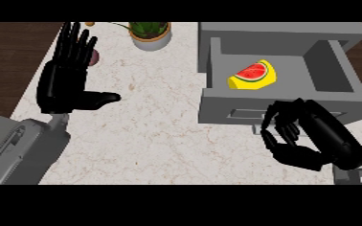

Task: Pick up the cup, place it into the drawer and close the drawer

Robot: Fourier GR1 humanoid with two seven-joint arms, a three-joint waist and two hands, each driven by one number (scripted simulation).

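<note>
The left hand (65, 81) is resting at the left of the view over the desk's (155, 119) edge, fingers straight and pointing up, thumb sticking out to the right; it is released and holding nothing; a small dark red thing (94, 56) is peeking out just beside its fingers, too hidden to name. The right hand (304, 134) is sitting at the lower right, in front of the drawer's (276, 109) grey front panel; its fingers are curling inward towards the thumb, clenched round nothing that shows; whether they are touching the panel or its handle cannot be told. The drawer is standing open, pulled out from the grey cabinet (283, 31) at the upper right; inside it a yellow cup (253, 75) bearing a watermelon slice picture is lying against the left inner wall, well apart from both hands. A plant (150, 32) in a pale pot is standing on the desk near the top edge, between the left hand and the cabinet.
</note>
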